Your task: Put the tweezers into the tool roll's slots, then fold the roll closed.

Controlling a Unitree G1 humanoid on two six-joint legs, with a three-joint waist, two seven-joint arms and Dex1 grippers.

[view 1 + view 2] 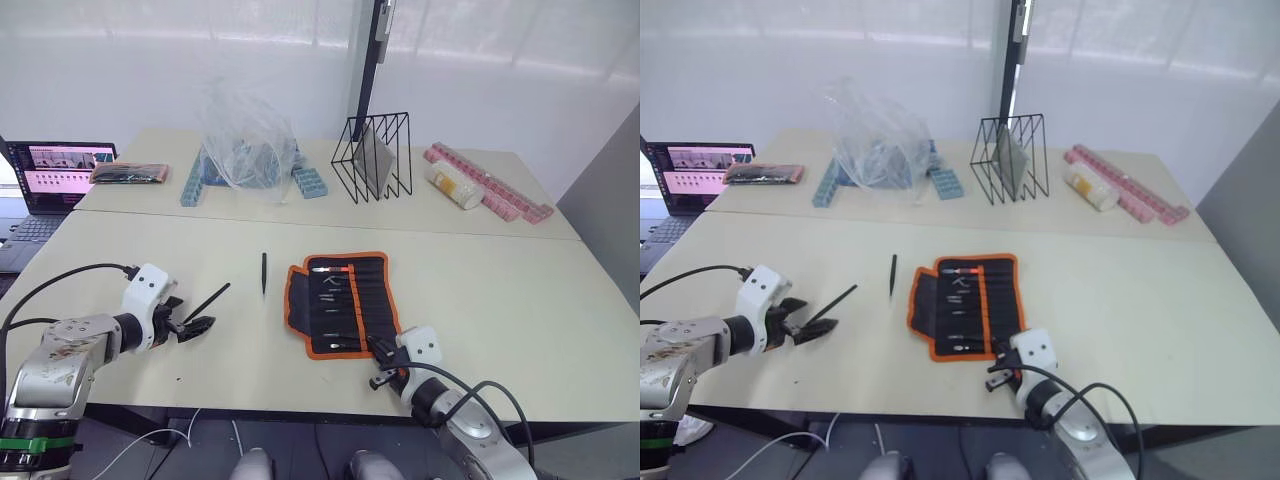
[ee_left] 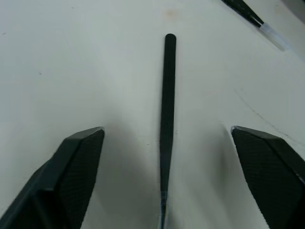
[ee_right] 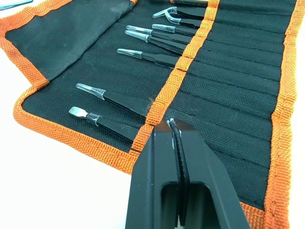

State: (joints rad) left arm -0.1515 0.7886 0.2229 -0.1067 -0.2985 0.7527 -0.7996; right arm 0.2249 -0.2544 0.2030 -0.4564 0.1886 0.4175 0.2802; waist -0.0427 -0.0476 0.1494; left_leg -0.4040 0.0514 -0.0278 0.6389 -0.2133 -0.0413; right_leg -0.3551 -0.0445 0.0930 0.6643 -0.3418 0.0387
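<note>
One loose tweezer is seen in the left eye view beyond the open left gripper [image 1: 197,326]. In the right wrist view, the right gripper [image 3: 174,125] is closed empty over the tool roll [image 3: 228,90], its slots [image 3: 238,71] alongside.

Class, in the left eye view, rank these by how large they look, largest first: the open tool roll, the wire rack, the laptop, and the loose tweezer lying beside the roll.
1. Tool roll and wire rack: the roll looks larger.
2. Laptop, cut off by the picture's edge, so unsure.
3. Loose tweezer, clearly smallest.
</note>
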